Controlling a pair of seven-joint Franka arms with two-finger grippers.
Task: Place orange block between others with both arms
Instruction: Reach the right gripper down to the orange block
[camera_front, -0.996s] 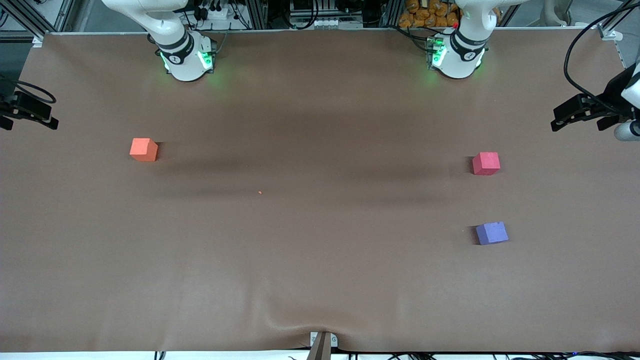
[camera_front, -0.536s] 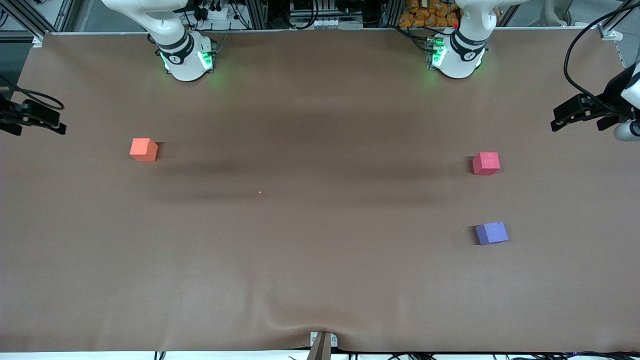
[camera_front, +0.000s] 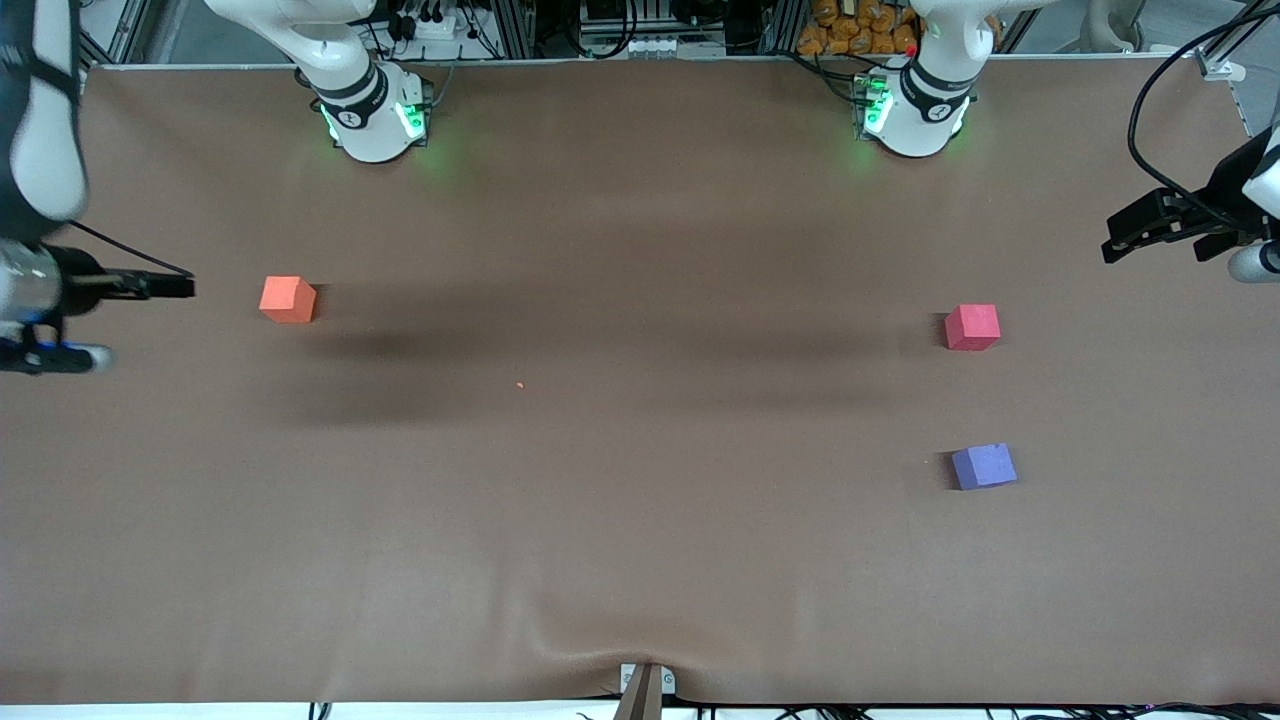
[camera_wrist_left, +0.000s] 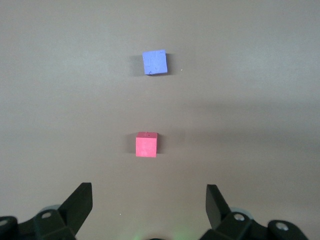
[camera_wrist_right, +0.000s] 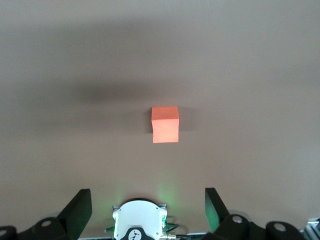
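Since the orange block (camera_front: 287, 299) looks like light, soft foam, pinch its flat sides gently; it sits at the right arm's end, well apart from the red cube (camera_front: 972, 327) and blue cube (camera_front: 984, 466). Your right gripper (camera_wrist_right: 148, 207) and left gripper (camera_wrist_left: 149, 202) hover spread, empty

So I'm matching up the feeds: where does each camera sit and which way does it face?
Front view: high across the table, facing both arm bases; shows all three blocks.
Left wrist view: looks down past open left gripper at the pinkish-red block and purple-blue block.
Right wrist view: looks down past open right gripper at the orange block, shared with front view.
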